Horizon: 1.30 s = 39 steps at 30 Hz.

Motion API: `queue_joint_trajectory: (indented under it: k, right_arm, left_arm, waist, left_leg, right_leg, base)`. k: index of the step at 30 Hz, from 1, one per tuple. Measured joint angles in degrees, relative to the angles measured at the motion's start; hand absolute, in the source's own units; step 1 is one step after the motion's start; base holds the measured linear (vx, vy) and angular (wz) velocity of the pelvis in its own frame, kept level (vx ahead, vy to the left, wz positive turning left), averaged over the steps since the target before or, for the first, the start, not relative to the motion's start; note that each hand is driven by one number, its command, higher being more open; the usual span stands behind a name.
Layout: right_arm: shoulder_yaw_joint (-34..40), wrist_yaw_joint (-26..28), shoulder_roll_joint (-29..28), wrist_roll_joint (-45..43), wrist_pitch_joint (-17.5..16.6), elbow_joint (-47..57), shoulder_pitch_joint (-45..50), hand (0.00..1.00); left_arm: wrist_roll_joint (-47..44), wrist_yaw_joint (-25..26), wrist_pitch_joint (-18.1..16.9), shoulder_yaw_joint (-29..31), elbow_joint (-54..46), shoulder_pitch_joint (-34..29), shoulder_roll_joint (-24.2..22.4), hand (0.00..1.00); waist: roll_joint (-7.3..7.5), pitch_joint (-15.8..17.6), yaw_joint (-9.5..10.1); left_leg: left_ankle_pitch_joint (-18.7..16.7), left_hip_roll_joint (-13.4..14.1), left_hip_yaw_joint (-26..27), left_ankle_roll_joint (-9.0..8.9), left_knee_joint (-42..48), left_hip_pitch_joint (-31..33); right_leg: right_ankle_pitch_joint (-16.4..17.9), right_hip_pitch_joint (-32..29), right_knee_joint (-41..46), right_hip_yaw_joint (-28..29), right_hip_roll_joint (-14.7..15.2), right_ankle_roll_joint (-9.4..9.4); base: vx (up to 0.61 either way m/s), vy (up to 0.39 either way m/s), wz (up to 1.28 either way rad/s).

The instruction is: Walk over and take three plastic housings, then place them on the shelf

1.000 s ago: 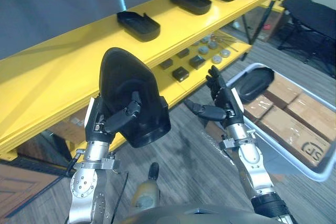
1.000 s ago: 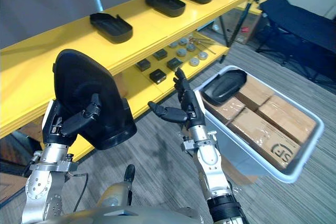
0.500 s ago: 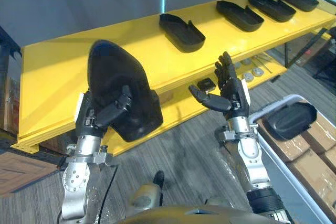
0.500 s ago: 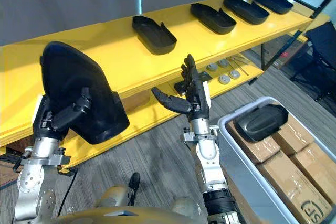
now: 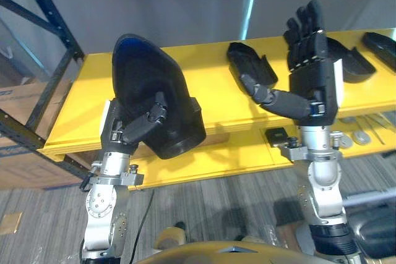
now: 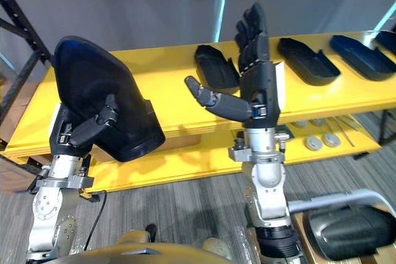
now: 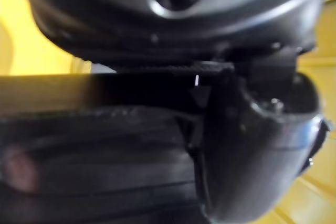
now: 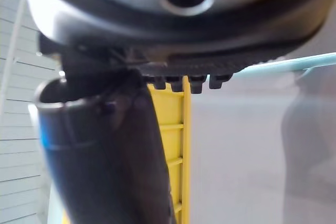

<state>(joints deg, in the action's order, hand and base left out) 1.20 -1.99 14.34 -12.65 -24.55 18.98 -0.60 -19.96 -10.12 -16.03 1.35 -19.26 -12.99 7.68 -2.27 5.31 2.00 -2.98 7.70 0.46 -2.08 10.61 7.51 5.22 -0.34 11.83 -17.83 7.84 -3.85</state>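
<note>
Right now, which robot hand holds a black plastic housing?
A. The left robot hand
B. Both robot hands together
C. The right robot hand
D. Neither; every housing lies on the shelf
A: the left robot hand curls its thumb and fingers round the black housing, held up before the yellow shelf, while the right robot hand is open, fingers straight, holding nothing.

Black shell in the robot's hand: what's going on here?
The robot's left hand grips a black plastic housing, holding it up before the yellow shelf. Its right hand is raised, open and empty. More housings lie along the shelf top, and one more housing sits in a grey bin.
</note>
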Motion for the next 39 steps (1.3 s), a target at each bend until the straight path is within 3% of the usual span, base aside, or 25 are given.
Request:
queue_joint_trajectory:
  k: [1,2,5,10,12,14,15,16,18,20,23,27,31,35,39]
  right_arm:
    - [2.2,-1.2,-0.1,0.0,0.1,0.0,0.8,1.0]
    - [4.6,-2.3,-0.8,0.1,0.1,0.0,2.3,1.0]
    - [6.0,-3.0,-1.5,0.6,0.5,0.0,4.5,1.0]
    - [6.5,-1.5,-4.9,0.4,0.5,0.0,7.9,1.0]
    - [6.4,0.2,-6.4,-0.8,0.5,0.0,9.3,1.0]
    - [4.9,2.5,-7.5,-5.0,0.7,0.0,10.0,1.0]
    - [4.3,3.7,-7.4,-7.0,0.8,0.0,9.9,1.0]
    - [4.2,4.3,-7.3,-7.6,1.0,0.0,9.9,1.0]
    - [2.8,5.7,-7.2,-8.5,1.3,0.0,9.4,1.0]
    - [0.3,6.0,-7.5,-8.3,1.3,0.3,8.8,1.0]
    - [-2.9,6.2,-7.5,-9.2,1.7,2.2,8.9,1.0]
    - [-4.2,7.2,-8.2,-13.1,1.9,5.7,10.2,1.0]
    - [-5.9,8.9,-8.5,-13.0,4.5,6.3,12.3,1.0]
    - [-6.4,9.7,-7.2,-12.5,6.6,6.3,12.4,1.0]
    - [-6.5,10.6,-4.4,-12.3,8.0,6.3,12.1,1.0]
  left_arm:
    - [0.1,-0.8,0.0,-2.3,0.2,1.3,0.0,0.0]
    - [0.1,-1.3,0.0,-5.3,0.9,3.0,0.1,0.0]
    - [0.4,-2.6,0.1,-7.8,1.3,5.6,1.6,0.0]
    - [0.9,-2.6,2.3,-5.0,1.4,5.7,4.3,0.0]
    - [1.2,-2.3,2.6,-3.7,1.4,5.5,4.4,0.0]
    - [3.1,-1.0,2.9,-3.3,1.5,5.1,4.3,0.0]
    - [4.1,-0.5,3.2,-3.7,1.7,5.1,4.0,0.0]
    - [4.5,-0.6,3.6,-3.7,1.8,5.0,3.9,0.0]
    - [4.3,-1.4,3.9,-3.8,1.8,4.3,3.8,0.0]
    - [4.0,-2.7,3.9,-3.8,1.7,4.2,3.8,0.0]
    - [2.4,-2.7,4.2,-5.7,0.7,5.0,4.6,0.0]
    - [2.1,-1.8,7.2,-7.2,-1.2,12.1,7.1,0.0]
    - [-0.9,2.8,11.0,-6.1,-1.4,18.2,8.4,0.0]
    - [-4.7,5.5,13.1,-6.0,1.1,23.8,8.7,0.0]
    - [-7.4,13.1,15.1,-5.0,10.1,32.4,10.7,0.0]
  waist:
    - [-0.53,-0.1,-0.72]
    - [-0.91,-0.4,-0.95]
    - [0.36,0.3,-1.42]
    - [0.86,0.5,-2.34]
    - [1.2,0.7,-2.48]
    - [1.52,2.3,-2.47]
    - [0.7,3.2,-2.67]
    - [0.38,3.5,-2.8]
    - [-0.11,3.6,-2.83]
    - [0.35,3.7,-2.86]
    - [0.34,3.5,-3.62]
    - [0.92,1.5,-4.45]
    - [1.81,0.0,-6.42]
    - [1.58,-0.1,-7.15]
    - [0.84,-0.6,-8.18]
  left_leg:
    - [2.3,2.2,6.3,-0.22,-0.2,0.5]
    - [4.5,2.2,8.8,-2.3,-2.1,-0.1]
    - [6.8,-0.3,8.6,-1.92,-7.4,-2.5]
    - [8.7,-2.7,10.1,-1.32,-13.9,-7.9]
    - [8.0,-3.2,10.7,-1.17,-13.2,-7.7]
    - [2.7,-1.9,10.3,-0.87,-0.8,-3.5]
    - [-0.7,-0.1,8.8,-1.03,7.7,-0.5]
    - [-1.5,0.4,7.9,-1.36,10.5,0.5]
    - [-1.9,1.0,7.0,-1.52,9.4,-0.1]
    - [0.5,-0.2,10.6,-1.79,1.3,-3.4]
    - [2.3,-1.1,13.9,-1.49,-2.7,-6.1]
    - [3.6,-2.0,16.8,-1.2,-6.1,-7.0]
    - [4.6,-2.6,18.8,-1.08,-8.6,-7.6]
    - [5.9,-3.0,18.9,-1.17,-10.3,-8.1]
    - [6.4,-3.1,19.8,-1.36,-11.9,-9.2]
  right_leg:
    - [0.3,0.6,0.1,-2.3,0.3,0.5]
    - [0.3,1.1,0.2,-3.3,0.8,0.55]
    - [0.4,1.8,0.2,-2.9,2.1,0.52]
    - [0.2,4.3,-1.0,-0.1,3.5,0.24]
    - [0.4,4.5,-2.2,1.2,3.8,-0.2]
    - [0.6,5.9,-3.3,2.6,3.5,-0.94]
    - [1.0,7.3,-3.3,2.9,2.5,-1.81]
    - [1.2,7.8,-3.3,3.0,2.3,-2.34]
    - [1.8,6.8,-2.8,4.4,1.9,-2.17]
    - [1.8,4.3,-1.7,7.3,3.0,-2.7]
    - [0.9,3.8,-1.9,8.9,4.1,-3.49]
    - [-0.9,2.5,-3.0,10.3,4.9,-4.73]
    - [-2.0,1.9,-4.6,11.7,5.1,-5.19]
    - [-2.1,1.4,-4.8,11.9,5.1,-5.19]
    - [-2.1,1.1,-4.8,12.7,4.9,-5.19]
  base:
    - [0.16,-0.002,1.19]
    - [0.13,0.053,1.01]
    - [0.08,0.08,0.43]
    - [0.02,0.081,-0.02]
    - [-0.03,0.056,-0.16]
    - [-0.07,0.026,-0.17]
    - [-0.09,0.022,-0.1]
    - [-0.15,0.061,-0.13]
    - [-0.15,0.056,-0.28]
    - [-0.12,0.02,-0.43]
    - [-0.05,0.038,-0.37]
    - [0.01,0.053,-0.22]
    - [0.06,0.038,-0.17]
    - [0.05,0.004,0.0]
    - [0.02,0.012,-0.1]
